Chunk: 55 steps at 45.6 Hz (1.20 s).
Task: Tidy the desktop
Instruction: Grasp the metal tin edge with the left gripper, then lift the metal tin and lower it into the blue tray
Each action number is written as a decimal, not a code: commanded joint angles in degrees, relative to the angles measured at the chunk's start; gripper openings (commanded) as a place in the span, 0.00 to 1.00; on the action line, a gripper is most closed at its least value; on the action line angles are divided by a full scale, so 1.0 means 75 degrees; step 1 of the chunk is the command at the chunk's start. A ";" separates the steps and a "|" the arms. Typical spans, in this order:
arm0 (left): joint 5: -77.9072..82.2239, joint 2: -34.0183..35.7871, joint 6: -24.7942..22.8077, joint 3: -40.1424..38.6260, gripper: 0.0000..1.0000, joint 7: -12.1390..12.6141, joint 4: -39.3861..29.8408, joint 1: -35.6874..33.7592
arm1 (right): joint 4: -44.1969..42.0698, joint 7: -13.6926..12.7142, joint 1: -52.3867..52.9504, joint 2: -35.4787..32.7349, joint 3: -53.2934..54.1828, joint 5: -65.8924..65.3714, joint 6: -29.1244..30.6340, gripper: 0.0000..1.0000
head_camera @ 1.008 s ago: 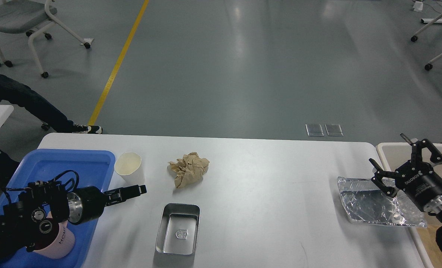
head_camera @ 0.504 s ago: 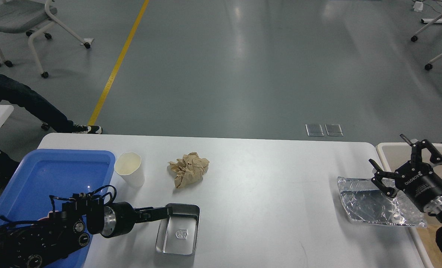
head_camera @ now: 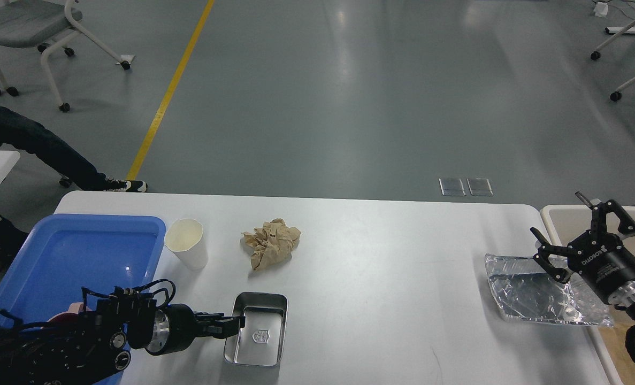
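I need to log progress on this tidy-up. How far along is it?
Early on. Done: a pink cup already sits in the blue tray. In hand: the left gripper is at the left rim of the metal tin, grip unclear. Left on the desktop: paper cup, crumpled brown paper and foil tray. The right gripper hangs open, empty.

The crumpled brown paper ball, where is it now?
In the head view, the crumpled brown paper ball lies on the white desktop, left of centre, right of the white paper cup, behind the metal tin.

L gripper [head_camera: 237, 321] moved fwd-right to metal tin [head_camera: 257, 336] edge.
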 commanded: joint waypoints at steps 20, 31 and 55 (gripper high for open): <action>-0.0033 0.0100 -0.0014 0.0466 0.00 -0.0339 -0.0117 -0.0316 | -0.0024 0.0002 0.0061 0.0003 0.0000 -0.0007 -0.0016 1.00; -0.0185 0.1037 -0.0154 0.0419 0.00 -0.0597 -0.1089 -0.0913 | 0.0012 0.0002 0.0131 0.0003 -0.0024 -0.0006 -0.0028 1.00; -0.0959 0.3017 -0.0799 0.0302 0.00 -0.0890 -0.1711 -0.2823 | 0.0035 0.0002 0.0131 -0.0020 0.0046 0.0005 -0.0052 1.00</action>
